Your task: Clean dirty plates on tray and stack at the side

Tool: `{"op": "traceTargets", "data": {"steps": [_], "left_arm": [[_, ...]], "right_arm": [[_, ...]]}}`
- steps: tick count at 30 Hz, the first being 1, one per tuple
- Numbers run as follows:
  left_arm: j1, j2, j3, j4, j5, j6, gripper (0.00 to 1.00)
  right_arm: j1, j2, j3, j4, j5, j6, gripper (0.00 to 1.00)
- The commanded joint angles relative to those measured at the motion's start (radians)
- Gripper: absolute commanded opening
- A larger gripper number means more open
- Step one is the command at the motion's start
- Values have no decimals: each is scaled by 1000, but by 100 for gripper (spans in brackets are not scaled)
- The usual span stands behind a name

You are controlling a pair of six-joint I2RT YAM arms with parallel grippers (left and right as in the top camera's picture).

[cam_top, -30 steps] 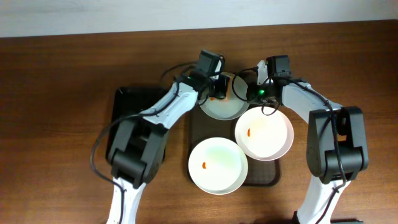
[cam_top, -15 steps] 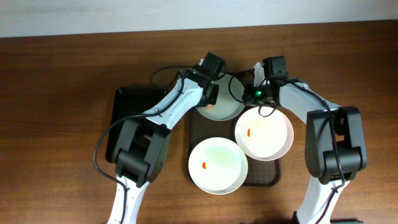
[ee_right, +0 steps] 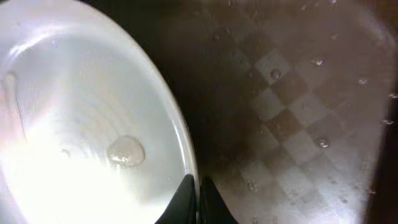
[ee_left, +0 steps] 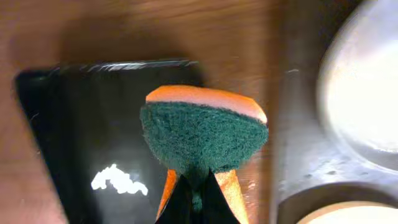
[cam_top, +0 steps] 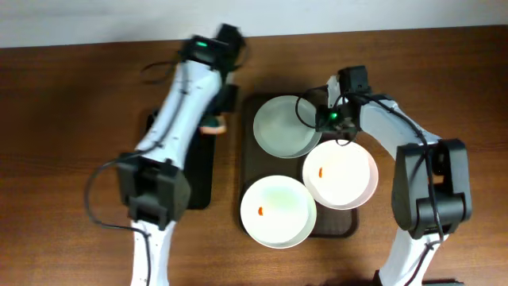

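Note:
Three white plates lie on the dark brown tray [cam_top: 250, 171]. The far plate [cam_top: 286, 125] has no smear; it also shows in the right wrist view [ee_right: 81, 137]. The right plate [cam_top: 340, 172] and the near plate [cam_top: 278, 210] each carry a small orange-red smear. My right gripper [cam_top: 324, 121] is shut on the far plate's rim [ee_right: 194, 186]. My left gripper [cam_top: 214, 125] is shut on an orange and green sponge [ee_left: 202, 134] and holds it over the black tray [ee_left: 81, 143], left of the brown tray.
The narrower black tray [cam_top: 198, 171] lies on the wooden table left of the brown tray. A wet patch glints on it [ee_left: 118, 180]. Water drops dot the brown tray's checked floor [ee_right: 292, 112]. A pale wall borders the table's far edge.
My left gripper has lifted the sponge off the far plate and swung left to the black tray. The right gripper has stayed on the far plate's rim.

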State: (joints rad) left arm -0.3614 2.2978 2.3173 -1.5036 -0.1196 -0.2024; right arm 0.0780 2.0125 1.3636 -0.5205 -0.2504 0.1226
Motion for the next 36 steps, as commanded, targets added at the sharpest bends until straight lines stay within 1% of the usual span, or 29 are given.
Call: {"op": "traceTargets", "data": {"steps": [1, 4, 7, 8, 9, 10, 11, 12, 14, 16, 17, 18, 19, 20, 21, 22, 24, 26, 27, 28, 29, 30, 32, 34, 35, 36], "left_arm": [[164, -51, 10, -72, 159, 26, 0], [241, -56, 9, -143, 165, 84, 0], [248, -56, -58, -124, 137, 93, 0], [249, -56, -114, -106, 107, 92, 0], [260, -56, -166, -82, 98, 92, 0], [281, -57, -238, -19, 110, 92, 0], [284, -58, -303, 70, 116, 100, 0], [274, -58, -348, 125, 116, 105, 0], [261, -58, -402, 162, 77, 111, 0], [261, -60, -504, 225, 87, 110, 0], [261, -60, -538, 253, 109, 110, 24], [261, -60, -550, 262, 124, 111, 55], [261, -81, -549, 262, 124, 111, 71], [264, -146, -549, 262, 124, 114, 79], [271, -203, -549, 261, 124, 114, 91], [300, -315, -549, 253, 124, 114, 100], [391, -486, -549, 233, 124, 108, 100], [546, -630, -549, 209, 126, 84, 100], [646, -691, -549, 206, 124, 84, 100], [721, -725, -549, 205, 124, 84, 100], [767, -739, -549, 205, 124, 84, 100], [821, -745, -549, 205, 124, 84, 100], [870, -743, -549, 205, 124, 84, 100], [881, -743, -549, 205, 124, 84, 100], [881, -743, -549, 205, 124, 84, 100], [881, -743, -549, 205, 124, 84, 100]], "right_arm": [[-6, -87, 97, -65, 19, -45, 4], [-6, -97, 181, -182, 19, -45, 4], [-6, -97, 220, -245, 20, -45, 4], [-6, -97, 238, -270, 20, -47, 4], [-6, -97, 253, -292, 19, -59, 4], [-6, -98, 271, -319, 28, -67, 4], [-6, -97, 285, -333, 27, -67, 4], [-6, -97, 293, -341, 27, -67, 4], [-6, -101, 294, -348, 26, -67, 4], [-6, -105, 294, -366, 26, -67, 4], [-6, -109, 294, -367, 26, -70, 4], [-5, -122, 294, -375, 23, -99, 4], [0, -138, 294, -383, 23, -116, 4], [17, -162, 302, -396, 24, -135, 4], [40, -179, 313, -409, 22, -138, 4], [91, -202, 320, -423, 23, -138, 4], [204, -211, 320, -421, 26, -138, 4], [343, -206, 320, -401, 58, -133, 4], [417, -205, 320, -371, 138, -132, 4], [480, -203, 320, -331, 203, -130, 4], [528, -195, 320, -291, 248, -130, 4], [583, -172, 320, -229, 333, -130, 4], [643, -118, 320, -124, 465, -143, 4], [685, -70, 320, -2, 500, -204, 4], [703, -61, 320, 37, 500, -280, 4], [733, -57, 320, 92, 500, -425, 4]]}}
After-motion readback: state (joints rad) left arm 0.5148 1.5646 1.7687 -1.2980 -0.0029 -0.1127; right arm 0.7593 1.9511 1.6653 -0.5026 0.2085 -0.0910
